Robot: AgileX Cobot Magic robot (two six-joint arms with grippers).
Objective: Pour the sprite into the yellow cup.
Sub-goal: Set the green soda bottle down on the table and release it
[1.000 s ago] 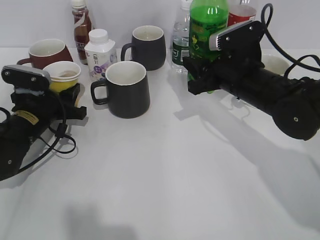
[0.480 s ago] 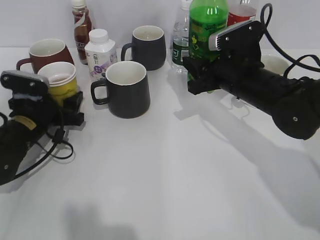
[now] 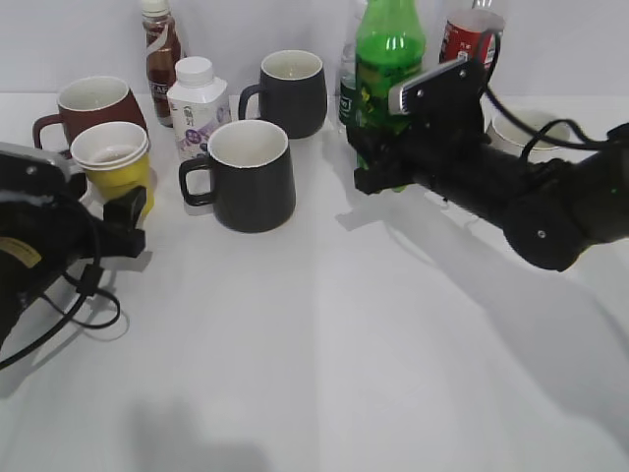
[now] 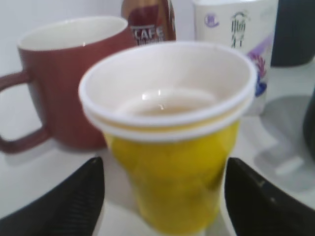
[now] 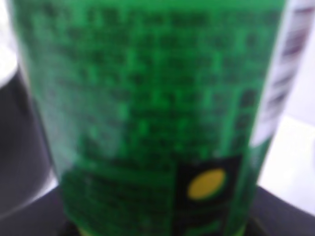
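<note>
White tabletop (image 3: pixel 324 334). Right gripper (image 3: pixel 378 157) grasps the upright translucent green plastic sprite (image 3: pixel 386 54). Left gripper (image 4: pixel 162 196) stands released, fingers apart, the creased cylindrical yellow cup (image 4: pixel 170 142) upright between them.

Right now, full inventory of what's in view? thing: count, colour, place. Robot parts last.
sprite bottle: 1, green, back right, held by the right pincer
yellow cup: 1, yellow with white rim, back left, between the left pincer's fingers
brown-red mug: 1, back left, behind the yellow cup
dark mugs: 2, one centre, one behind it
coffee bottle: 1, brown, back left
white carton bottle: 1, white, beside the coffee bottle
red-label bottle: 1, back right
clear bottle: 1, mostly hidden behind the sprite bottle
white dish: 1, far right, partly hidden
table: 1, white
left pincer: open around the cup
right pincer: shut on the sprite bottle
</note>
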